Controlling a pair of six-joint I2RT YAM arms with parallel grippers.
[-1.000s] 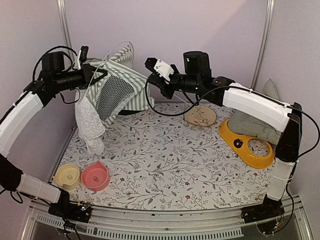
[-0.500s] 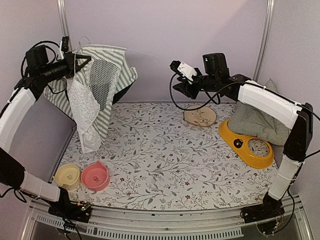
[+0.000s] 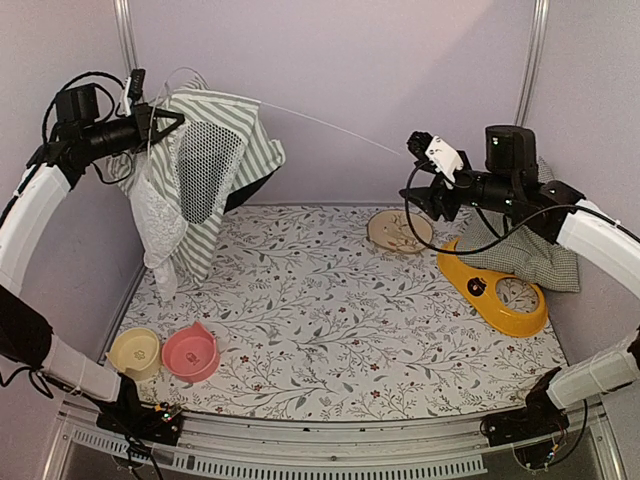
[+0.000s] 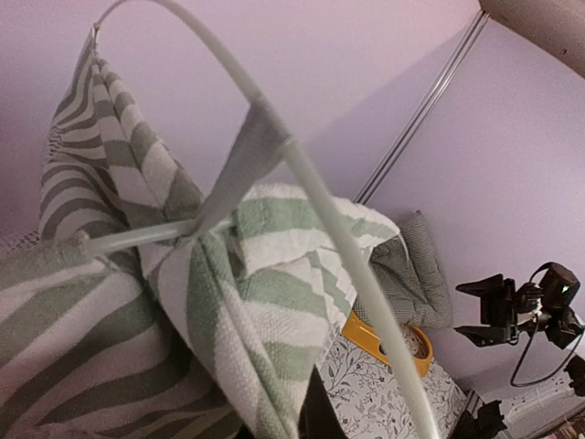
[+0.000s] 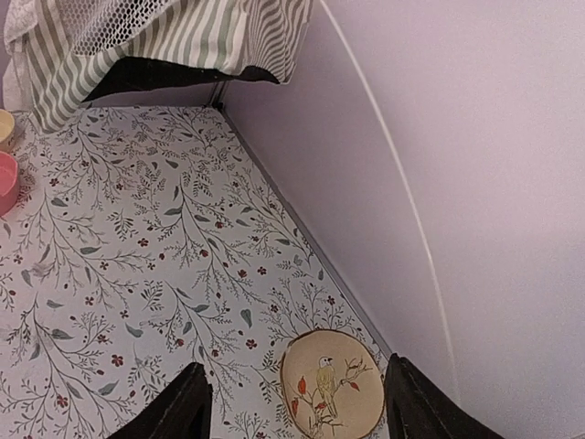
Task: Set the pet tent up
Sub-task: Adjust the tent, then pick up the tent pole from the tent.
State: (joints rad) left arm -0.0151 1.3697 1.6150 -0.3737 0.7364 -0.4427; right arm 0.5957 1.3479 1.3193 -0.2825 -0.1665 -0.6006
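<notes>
The pet tent (image 3: 215, 150), green-and-white striped with a black mesh window and a white lace curtain (image 3: 155, 215), hangs collapsed at the back left, clear of the mat. My left gripper (image 3: 165, 122) is shut on its top, where fabric and poles meet. In the left wrist view the striped cloth (image 4: 274, 302) hides all but the tips of the fingers. One thin white pole (image 3: 330, 125) springs rightward along the back wall. My right gripper (image 3: 425, 195) hovers open over the back right, empty, with the pole (image 5: 402, 192) passing beside it untouched.
A round wooden coaster (image 3: 400, 231) with a bird lies under the right gripper. A yellow feeder (image 3: 490, 290) and a checked cushion (image 3: 520, 250) sit at the right. A pink bowl (image 3: 190, 352) and a cream bowl (image 3: 134, 352) stand front left on the floral mat (image 3: 330, 320).
My right gripper has opened, let go of the tent's edge and drawn away to the right. The left arm has swung the tent left and higher; a pole has sprung out rightward.
</notes>
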